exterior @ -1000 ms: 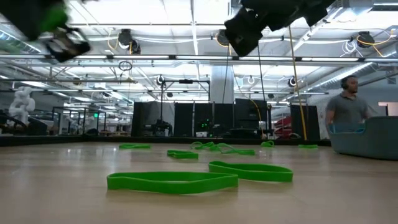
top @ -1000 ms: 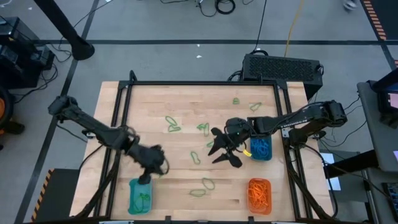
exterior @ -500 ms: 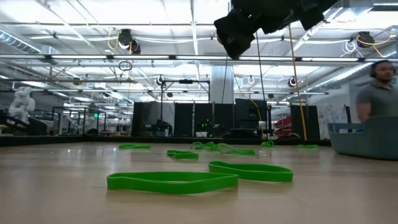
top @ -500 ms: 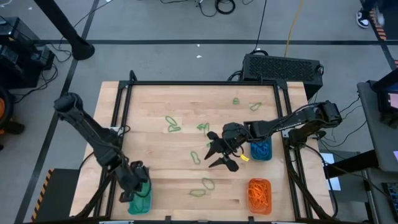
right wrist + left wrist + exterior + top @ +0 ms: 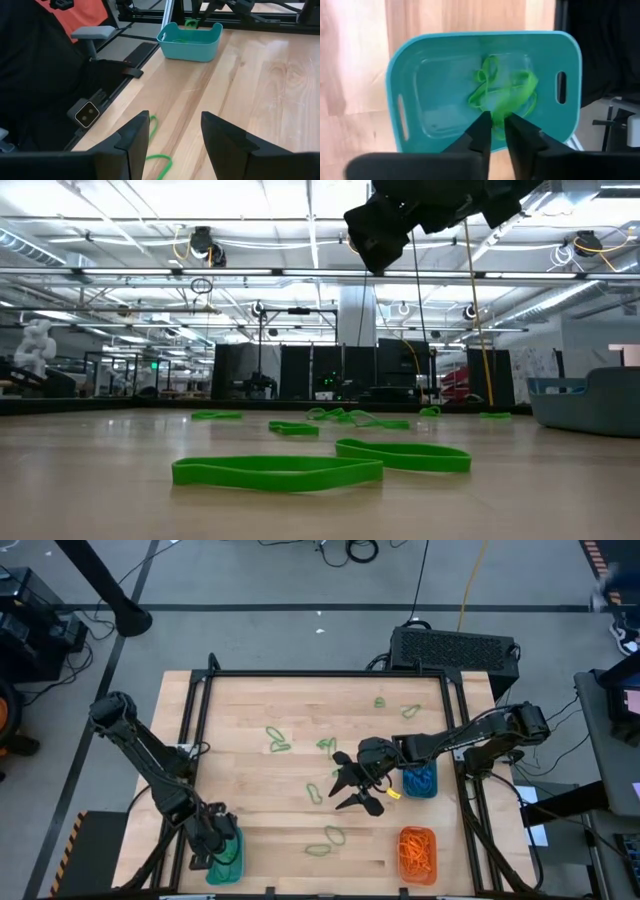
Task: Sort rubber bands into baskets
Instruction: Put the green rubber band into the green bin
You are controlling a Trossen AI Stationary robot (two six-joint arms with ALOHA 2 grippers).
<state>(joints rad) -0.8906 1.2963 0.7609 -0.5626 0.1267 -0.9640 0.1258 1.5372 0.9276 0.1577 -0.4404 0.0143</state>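
My left gripper [image 5: 214, 841] hovers above the teal basket [image 5: 226, 860] at the table's near left corner, shut on a green rubber band [image 5: 498, 118]. More green bands [image 5: 506, 89] lie inside that basket [image 5: 440, 85]. My right gripper [image 5: 356, 781] is open and empty above the table's middle right, beside a blue basket [image 5: 419, 780] with blue bands. Its fingers [image 5: 134, 141] stand wide apart above the wood. Several green bands [image 5: 278, 741] lie flat on the table, two of them near the front in the low view [image 5: 277, 472]. My left gripper pinches the green rubber band [image 5: 498, 121] between its two fingers, which point down from above. The band hangs below the fingertips over the teal basket's inside, as the right wrist view also shows [image 5: 190, 22]. I cannot tell whether it touches the bands below.
An orange basket [image 5: 417, 852] with orange bands stands at the near right corner. A black frame [image 5: 320, 675] runs round the wooden table. Loose green bands lie at the far right [image 5: 380, 702] and near the front [image 5: 334, 835]. A black box [image 5: 452, 648] stands behind the table.
My left gripper has gone toward the table's near left corner with the green band, from above the bare wood to above the teal basket, then stayed there. My right gripper has shifted slightly toward the table's left, staying open. A person in the room has walked out of view.
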